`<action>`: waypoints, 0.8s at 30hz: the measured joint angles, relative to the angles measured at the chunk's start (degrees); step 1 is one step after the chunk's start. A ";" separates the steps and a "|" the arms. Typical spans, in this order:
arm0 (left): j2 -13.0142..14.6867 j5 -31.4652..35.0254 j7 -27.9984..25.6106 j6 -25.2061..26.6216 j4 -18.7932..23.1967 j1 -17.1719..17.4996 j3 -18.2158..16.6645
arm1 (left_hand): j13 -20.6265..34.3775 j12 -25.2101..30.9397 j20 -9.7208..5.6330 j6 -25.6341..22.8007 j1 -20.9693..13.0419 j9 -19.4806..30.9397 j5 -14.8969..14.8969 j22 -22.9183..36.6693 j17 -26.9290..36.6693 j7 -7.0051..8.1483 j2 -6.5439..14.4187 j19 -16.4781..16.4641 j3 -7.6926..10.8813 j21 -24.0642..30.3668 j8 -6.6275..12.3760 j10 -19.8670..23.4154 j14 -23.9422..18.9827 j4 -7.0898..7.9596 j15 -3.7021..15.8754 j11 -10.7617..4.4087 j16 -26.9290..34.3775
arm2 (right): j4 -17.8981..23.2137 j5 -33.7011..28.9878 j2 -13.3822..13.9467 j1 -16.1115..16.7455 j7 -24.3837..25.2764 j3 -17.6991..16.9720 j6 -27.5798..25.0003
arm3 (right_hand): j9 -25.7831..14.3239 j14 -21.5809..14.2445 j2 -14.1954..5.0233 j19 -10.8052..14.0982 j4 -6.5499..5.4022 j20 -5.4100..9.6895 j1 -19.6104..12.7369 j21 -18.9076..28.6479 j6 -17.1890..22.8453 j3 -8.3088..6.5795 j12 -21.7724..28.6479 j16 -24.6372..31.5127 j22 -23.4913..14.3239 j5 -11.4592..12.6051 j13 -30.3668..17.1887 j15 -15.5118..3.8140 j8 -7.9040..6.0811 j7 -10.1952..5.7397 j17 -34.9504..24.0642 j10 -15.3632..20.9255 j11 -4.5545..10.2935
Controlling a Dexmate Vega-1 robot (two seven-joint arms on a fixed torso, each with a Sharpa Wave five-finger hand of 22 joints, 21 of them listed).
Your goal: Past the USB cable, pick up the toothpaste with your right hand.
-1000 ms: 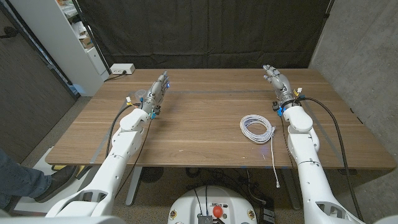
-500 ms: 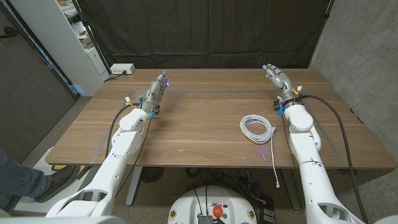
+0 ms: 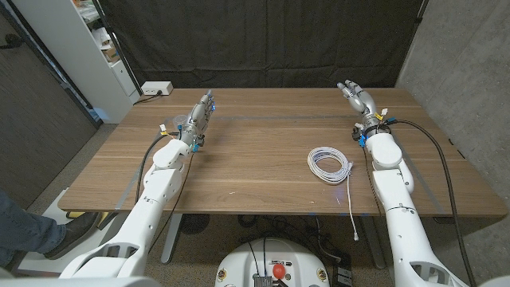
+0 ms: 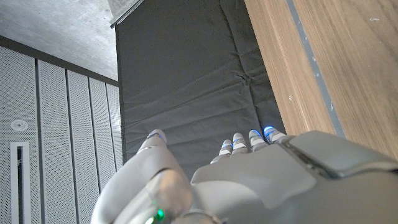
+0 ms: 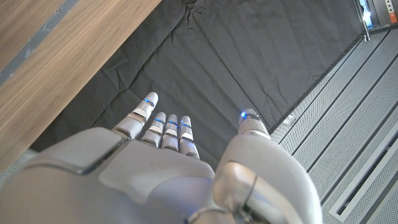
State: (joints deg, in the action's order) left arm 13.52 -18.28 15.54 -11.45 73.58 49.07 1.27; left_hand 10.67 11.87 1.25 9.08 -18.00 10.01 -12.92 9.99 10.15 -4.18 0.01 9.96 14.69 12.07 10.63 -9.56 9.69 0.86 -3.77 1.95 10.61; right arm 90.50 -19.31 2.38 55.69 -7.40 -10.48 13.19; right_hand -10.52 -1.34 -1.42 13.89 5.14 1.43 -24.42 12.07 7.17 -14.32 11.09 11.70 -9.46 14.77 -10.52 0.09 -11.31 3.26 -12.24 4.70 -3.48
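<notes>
Bench (image 3: 263, 171) wide, wooden. Right hand (image 3: 356, 97) raised near far right edge, fingers (image 5: 163, 126) spread straight, holding nothing. Left hand (image 3: 202, 110) far left, fingers extended, holding nothing. USB cable (image 3: 329, 165): white coil, right of centre, near side of right hand. Toothpaste: can't find on bench, so look and spot unknown. Step, by judgement: reach stage, no grasp yet. Next move needs target located beyond cable first.

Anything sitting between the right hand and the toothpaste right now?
Cannot judge: no toothpaste is visible on the table. The right hand is up near the far edge, fingers apart, holding nothing. The coiled USB cable lies nearer the robot, beside the right forearm, not ahead of the hand.
</notes>
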 measured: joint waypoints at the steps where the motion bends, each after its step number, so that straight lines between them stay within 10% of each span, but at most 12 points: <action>1: -0.01 0.00 0.00 -0.02 -0.01 -0.01 0.00 | 0.00 0.00 0.00 -0.09 0.00 0.00 0.00 0.00 0.00 0.09 0.00 0.00 0.00 0.00 0.00 0.00 0.00 0.00 0.00 0.00 0.00 | 0.00 -0.01 0.00 0.00 0.01 0.00 0.00 | 0.00 0.00 0.00 0.00 0.00 0.00 0.00 0.00 0.00 0.00 0.00 0.00 0.00 0.00 0.00 0.00 0.00 0.00 0.00 0.00 0.00; 24: -0.12 0.08 -0.10 -0.56 -0.54 -0.24 0.20 | 0.00 -0.01 0.00 -0.08 -0.24 0.00 0.00 0.00 0.00 0.09 0.24 0.00 0.05 -0.22 0.00 -0.14 0.00 -0.42 0.00 -0.15 0.00 | 2.26 -8.04 1.58 1.10 4.90 1.23 -1.30 | 0.00 0.00 -0.18 -0.01 0.64 0.00 -0.43 -0.22 0.30 -0.32 0.00 0.00 0.00 0.00 0.00 0.00 0.00 -0.30 -0.01 0.00 0.00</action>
State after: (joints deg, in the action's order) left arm 13.40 -18.20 15.44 -12.01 73.04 48.83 1.47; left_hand 10.68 11.87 1.25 9.00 -18.24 10.01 -12.92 9.99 10.15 -4.09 0.25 9.96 14.75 11.85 10.63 -9.71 9.69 0.44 -3.77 1.81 10.61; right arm 92.77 -27.35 3.96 56.79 -2.50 -9.25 11.88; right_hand -10.52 -1.34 -1.60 13.88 5.78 1.44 -24.85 11.85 7.48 -14.65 11.08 11.70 -9.46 14.77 -10.52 0.09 -11.31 2.96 -12.25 4.70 -3.48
